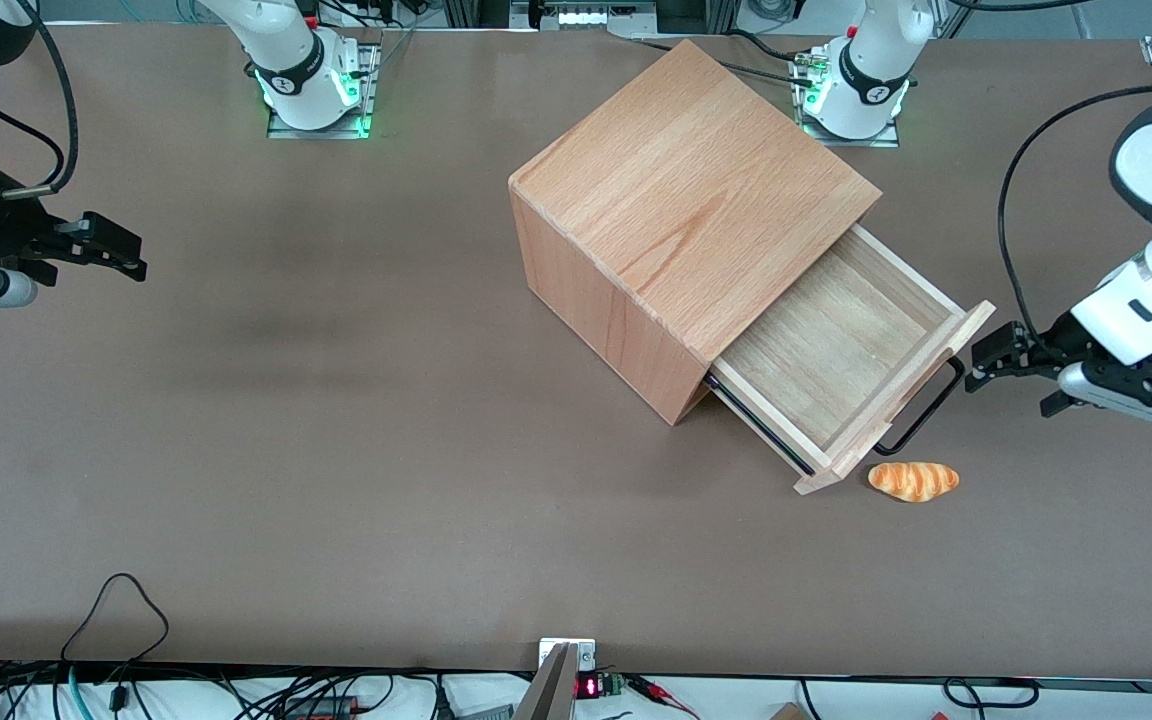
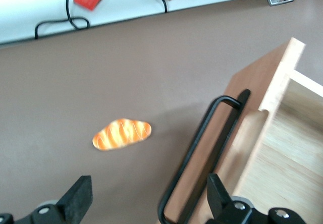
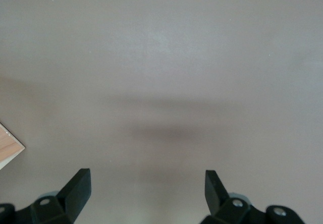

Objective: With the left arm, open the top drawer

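A wooden cabinet [image 1: 681,215] is sitting right of centre in the front view, its top drawer [image 1: 841,355] pulled well out toward the lower right. The left arm's gripper [image 1: 986,360] is hovering just off the black wire handle [image 1: 926,408], fingers spread and holding nothing. A bread roll [image 1: 913,480] is lying near the drawer's front corner. Judged risks: an open finger is passing close enough to snag the handle, or the arm is sweeping low and knocking the roll.

I'm holding my matt black plastic hand [image 1: 981,362] spread beside the top drawer [image 1: 836,345] of pale grained wood; the tabletop [image 1: 336,420] is looking matt brown.
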Robot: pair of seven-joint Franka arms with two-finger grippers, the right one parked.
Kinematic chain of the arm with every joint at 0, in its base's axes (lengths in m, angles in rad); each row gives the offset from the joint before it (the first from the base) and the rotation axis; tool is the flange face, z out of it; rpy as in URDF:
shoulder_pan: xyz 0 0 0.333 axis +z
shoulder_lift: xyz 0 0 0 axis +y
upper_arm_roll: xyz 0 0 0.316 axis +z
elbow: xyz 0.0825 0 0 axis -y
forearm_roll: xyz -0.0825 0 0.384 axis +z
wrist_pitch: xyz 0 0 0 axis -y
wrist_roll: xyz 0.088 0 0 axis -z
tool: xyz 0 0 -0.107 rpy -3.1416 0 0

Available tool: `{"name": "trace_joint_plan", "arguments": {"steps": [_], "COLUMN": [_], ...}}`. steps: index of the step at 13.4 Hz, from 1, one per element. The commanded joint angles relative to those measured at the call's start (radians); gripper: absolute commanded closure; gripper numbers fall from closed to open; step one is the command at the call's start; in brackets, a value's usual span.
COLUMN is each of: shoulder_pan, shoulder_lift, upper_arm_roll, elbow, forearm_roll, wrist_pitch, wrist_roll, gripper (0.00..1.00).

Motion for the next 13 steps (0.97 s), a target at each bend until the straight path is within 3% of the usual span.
{"name": "trace_joint_plan", "arguments": {"steps": [1,3,5,6,13], "shoulder_pan": [0.006,0.006,0.006,0.006,0.006], "shoulder_lift": [-0.055,-0.098,-0.141,-0.152,-0.158], "upper_arm_roll": [0.018,0.028,0.025,0.025,0.032], "elbow": [0.023,0.040,0.045,0.045,0.063], "forearm_roll": [-0.011,0.053,0.175,0.192,0.190], "wrist_pitch": [-0.145,-0.262,-0.353,-0.377,-0.388], "wrist_roll": [-0.090,-0.145,-0.188,-0.201,-0.201], "gripper": [0.00,0.00,0.00,0.00,0.00]}}
